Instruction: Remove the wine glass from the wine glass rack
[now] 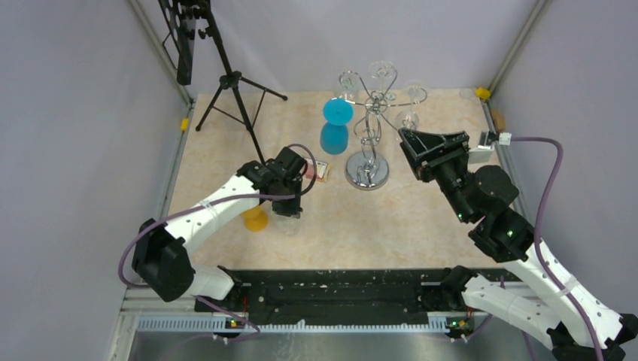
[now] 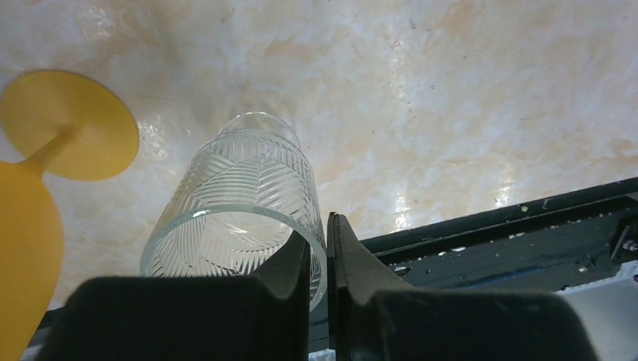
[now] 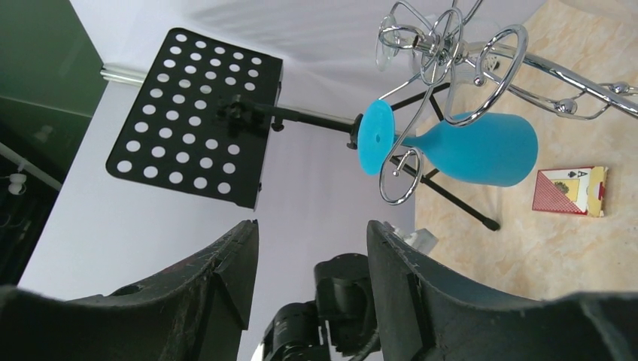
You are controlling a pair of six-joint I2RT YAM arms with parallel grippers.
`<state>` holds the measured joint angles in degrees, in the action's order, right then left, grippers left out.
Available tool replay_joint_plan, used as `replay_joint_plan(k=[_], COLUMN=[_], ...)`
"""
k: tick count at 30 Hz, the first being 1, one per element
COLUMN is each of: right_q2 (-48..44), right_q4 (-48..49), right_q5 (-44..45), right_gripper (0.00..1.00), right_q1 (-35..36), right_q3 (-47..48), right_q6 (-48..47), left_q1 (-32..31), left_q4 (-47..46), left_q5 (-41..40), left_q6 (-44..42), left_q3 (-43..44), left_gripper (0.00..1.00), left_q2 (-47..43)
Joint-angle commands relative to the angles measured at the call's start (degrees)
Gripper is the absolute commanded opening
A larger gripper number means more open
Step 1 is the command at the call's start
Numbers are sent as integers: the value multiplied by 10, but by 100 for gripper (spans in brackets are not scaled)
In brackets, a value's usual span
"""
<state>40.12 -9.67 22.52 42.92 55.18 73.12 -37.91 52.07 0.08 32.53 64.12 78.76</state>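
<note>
A black tripod (image 1: 230,78) (carrying a perforated plate (image 3: 197,128)) is stood at the far left; a playing-card box (image 3: 570,190) is laid flat mid-table, with a cut-glass tumbler (image 2: 248,180) nearer.

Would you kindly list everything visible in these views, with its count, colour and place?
wine glass rack: one, chrome, back centre.
blue wine glass: one, blue, hanging from the rack's left side.
clear wine glasses: at least two, clear, hanging on the rack's back and right arms.
clear tumbler: one, clear with cut pattern, under the left arm.
yellow wine glass: one, yellow, standing beside the tumbler.
card box: one, red, left of the rack's base.
tripod stand: one, black, back left corner.
table: one, beige marbled.
left hand: one, black, shut on the tumbler's rim.
right hand: one, black, open and empty, right of the rack.
</note>
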Motion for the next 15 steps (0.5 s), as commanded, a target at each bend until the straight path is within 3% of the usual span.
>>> replay_joint_plan(k=[1, 15], right_q2=[-4, -8], right_q4=[5, 5], right_q5=[10, 13], right_gripper=[55, 55], right_q1=[4, 4], right_q3=[0, 0], right_q6=[3, 4], left_q1=[-3, -4], left_q4=[-59, -109], left_q5=[-13, -45], left_q6=[3, -13], left_q3=[-25, -57], left_gripper=[0, 0], left_q2=[7, 16])
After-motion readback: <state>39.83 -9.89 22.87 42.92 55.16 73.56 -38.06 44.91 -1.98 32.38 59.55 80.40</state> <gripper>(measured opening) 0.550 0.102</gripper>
